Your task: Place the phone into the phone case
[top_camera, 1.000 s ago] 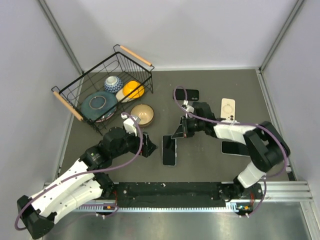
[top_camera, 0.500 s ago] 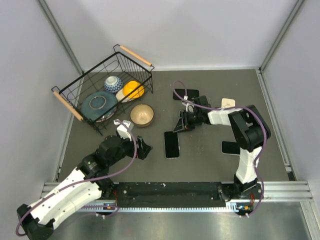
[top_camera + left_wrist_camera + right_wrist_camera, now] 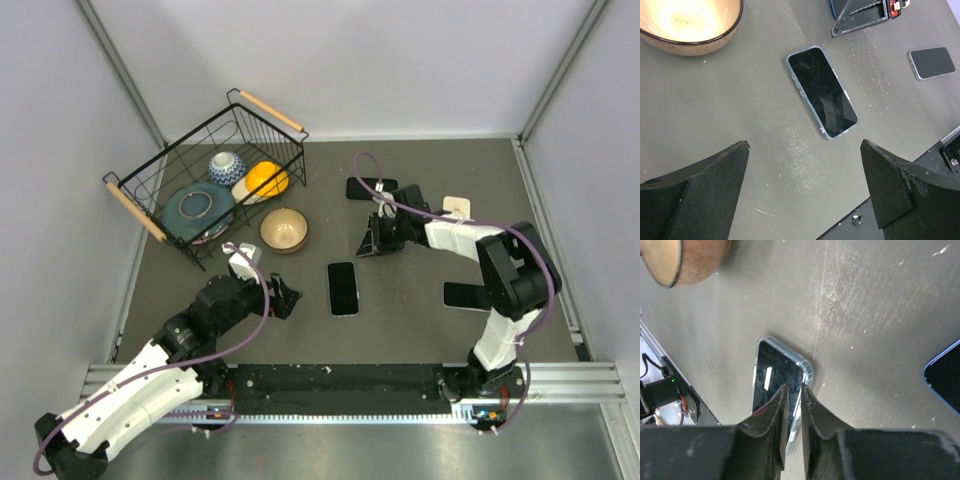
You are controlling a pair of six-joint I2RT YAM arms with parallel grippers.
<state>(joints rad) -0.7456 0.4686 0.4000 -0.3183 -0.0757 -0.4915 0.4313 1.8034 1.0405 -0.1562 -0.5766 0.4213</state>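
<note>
A black phone (image 3: pixel 343 288) lies screen up on the grey mat, and a clear phone case rim (image 3: pixel 808 369) shows around its edge. The left wrist view has the phone (image 3: pixel 822 92) flat and untouched. My right gripper (image 3: pixel 369 243) hovers just beyond the phone's far end. Its jaws (image 3: pixel 794 387) stand a narrow slit apart with nothing between them, and the phone (image 3: pixel 771 371) shows behind the tips. My left gripper (image 3: pixel 284 298) sits left of the phone, wide open (image 3: pixel 804 145) and empty.
A tan bowl (image 3: pixel 285 229) stands left of the right gripper. A wire basket (image 3: pixel 134 209) with dishes fills the back left. Another dark phone (image 3: pixel 372 188), a white phone-sized slab (image 3: pixel 457 206) and a black phone (image 3: pixel 465 296) lie around the right arm.
My right gripper has drawn back from the phone towards the far side, its jaws parting slightly. The phone has shifted a little and now lies alone. My left arm has pulled back slightly.
</note>
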